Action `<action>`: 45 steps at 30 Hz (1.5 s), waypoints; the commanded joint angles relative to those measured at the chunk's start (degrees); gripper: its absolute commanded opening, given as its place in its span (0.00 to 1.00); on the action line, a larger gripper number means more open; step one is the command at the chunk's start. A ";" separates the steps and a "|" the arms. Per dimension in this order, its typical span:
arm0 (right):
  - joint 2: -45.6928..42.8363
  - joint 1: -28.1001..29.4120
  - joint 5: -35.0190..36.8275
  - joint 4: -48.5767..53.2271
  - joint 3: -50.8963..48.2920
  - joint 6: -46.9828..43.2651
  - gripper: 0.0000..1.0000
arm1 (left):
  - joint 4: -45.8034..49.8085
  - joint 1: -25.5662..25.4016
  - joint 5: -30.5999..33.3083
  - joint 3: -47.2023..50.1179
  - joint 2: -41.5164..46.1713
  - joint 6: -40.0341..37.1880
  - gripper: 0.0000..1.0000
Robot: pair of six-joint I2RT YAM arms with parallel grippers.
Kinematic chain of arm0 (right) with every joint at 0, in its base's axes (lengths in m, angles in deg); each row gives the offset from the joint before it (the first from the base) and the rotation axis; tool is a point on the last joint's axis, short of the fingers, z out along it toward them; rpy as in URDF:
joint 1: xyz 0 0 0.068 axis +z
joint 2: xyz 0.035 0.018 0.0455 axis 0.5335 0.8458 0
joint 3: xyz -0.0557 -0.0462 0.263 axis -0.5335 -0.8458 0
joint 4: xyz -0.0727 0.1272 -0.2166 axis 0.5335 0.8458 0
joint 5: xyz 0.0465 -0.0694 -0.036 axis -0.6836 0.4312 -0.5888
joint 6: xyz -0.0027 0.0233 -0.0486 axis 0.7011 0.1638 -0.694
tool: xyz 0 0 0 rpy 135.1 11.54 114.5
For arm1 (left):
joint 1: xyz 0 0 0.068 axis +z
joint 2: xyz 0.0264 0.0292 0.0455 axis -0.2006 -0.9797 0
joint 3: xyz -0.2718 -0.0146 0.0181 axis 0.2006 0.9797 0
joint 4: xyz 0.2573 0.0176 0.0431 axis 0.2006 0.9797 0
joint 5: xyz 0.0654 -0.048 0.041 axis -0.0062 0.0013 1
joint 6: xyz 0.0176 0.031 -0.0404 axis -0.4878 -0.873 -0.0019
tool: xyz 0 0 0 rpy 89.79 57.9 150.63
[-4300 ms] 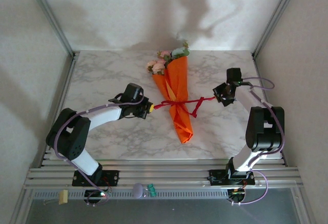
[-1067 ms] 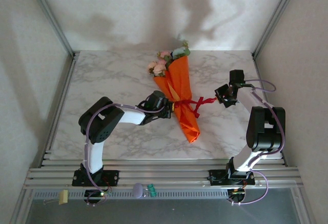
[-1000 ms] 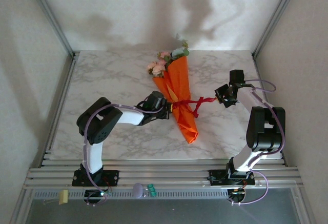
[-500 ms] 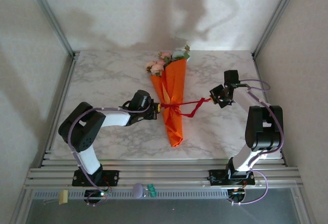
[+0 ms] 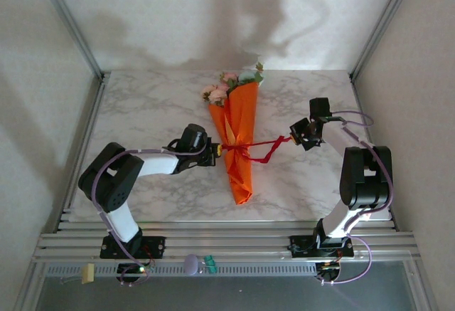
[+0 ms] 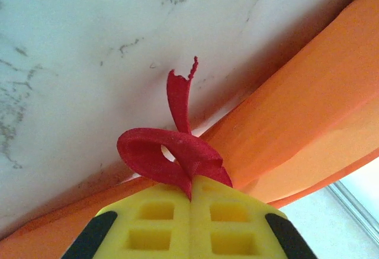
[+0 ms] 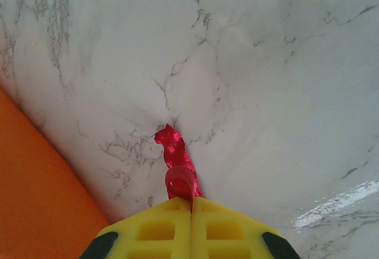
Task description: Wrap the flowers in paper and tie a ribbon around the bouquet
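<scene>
The bouquet (image 5: 239, 140) lies on the marble table as a slim orange paper (image 6: 308, 99) cone, tip toward the near edge, with pink and pale flowers (image 5: 229, 85) sticking out of its far end. A thin red ribbon (image 5: 264, 142) crosses the cone at mid-length and runs taut out to both sides. My left gripper (image 5: 213, 150) sits just left of the cone, shut on a looped ribbon end (image 6: 172, 152). My right gripper (image 5: 297, 135) is to the cone's right, shut on the other ribbon end (image 7: 177, 164). A loose ribbon loop hangs below the taut span.
The marble table (image 5: 142, 112) is fenced by metal frame posts at left (image 5: 67, 23) and right (image 5: 387, 19), with white walls behind. A slotted rail (image 5: 227, 243) runs along the near edge by the arm bases.
Over the last second the left gripper pulled leftward with the ribbon and the bouquet shifted left and straightened. The right gripper moved slightly left, and the ribbon has drawn taut.
</scene>
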 commanded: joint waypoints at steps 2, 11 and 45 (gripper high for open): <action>1.11 -1.18 4.73 0.90 1.59 -0.87 0.00 | 8.40 1.96 1.05 -2.76 0.49 -0.17 0.11; -2.67 -0.39 10.90 11.54 7.14 -3.35 0.53 | 29.02 2.07 9.11 -6.81 12.25 -4.71 0.64; -41.16 3.42 35.41 -34.57 -42.54 -49.68 0.99 | 6.51 19.55 59.10 31.60 57.80 -100.47 1.00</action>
